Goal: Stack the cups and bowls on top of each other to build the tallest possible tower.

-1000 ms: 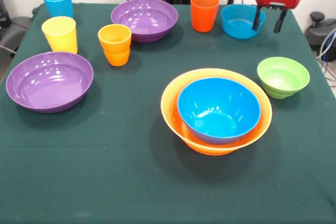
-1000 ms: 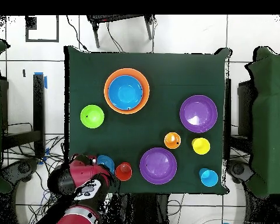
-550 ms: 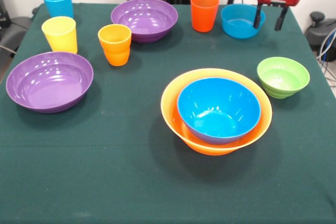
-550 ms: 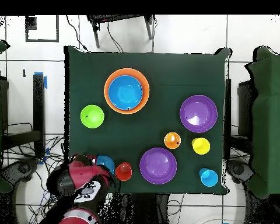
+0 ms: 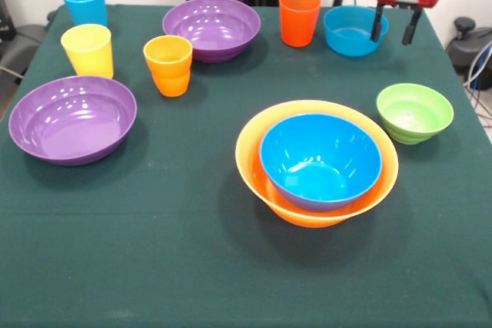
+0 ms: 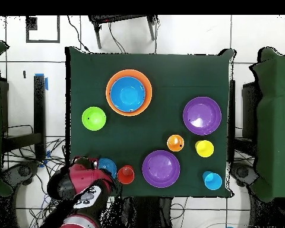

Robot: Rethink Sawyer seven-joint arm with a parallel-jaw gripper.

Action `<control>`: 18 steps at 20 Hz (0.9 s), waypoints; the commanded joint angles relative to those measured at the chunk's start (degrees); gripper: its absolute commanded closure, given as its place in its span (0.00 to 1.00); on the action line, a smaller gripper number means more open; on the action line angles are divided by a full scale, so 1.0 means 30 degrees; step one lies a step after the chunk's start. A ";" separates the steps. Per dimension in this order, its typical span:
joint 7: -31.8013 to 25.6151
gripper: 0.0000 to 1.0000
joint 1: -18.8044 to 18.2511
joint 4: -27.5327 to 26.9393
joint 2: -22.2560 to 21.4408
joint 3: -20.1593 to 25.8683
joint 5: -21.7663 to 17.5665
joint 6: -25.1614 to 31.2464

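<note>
Hovering gripper [image 5: 393, 27], fingers spread, beside translucent blue bowl [image 5: 352, 31] | glossy deep blue bowl [image 5: 320, 160] nested in orange bowl [image 5: 265, 134]

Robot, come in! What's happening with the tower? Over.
Gripper open, empty, by light blue bowl. Tower: two bowls only. Nothing in the way.

You see the tower [image 5: 317, 162] begun: the deep blue bowl [image 5: 320, 160] sits upright, nested inside the large orange bowl [image 5: 254, 137]. The small green bowl [image 5: 414, 113] stands apart beside it. The translucent light blue bowl [image 5: 350, 30] lies near the table's corner, just beside the red-orange cup [image 5: 299, 18]. One purple bowl [image 5: 211, 28] rests next to the orange cup [image 5: 168, 65]; the other purple bowl [image 5: 72, 118] lies near the yellow cup [image 5: 88, 50] and light blue cup [image 5: 84, 3]. All stand upright
</note>
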 commanded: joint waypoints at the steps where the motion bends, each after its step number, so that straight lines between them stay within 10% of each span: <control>1: 0.3160 0.00 0.0501 0.0678 0.0908 0.0822 -0.0525 -0.1653; 18: 0.3110 0.00 -0.0818 0.2596 0.0000 0.2149 -0.1468 -0.1642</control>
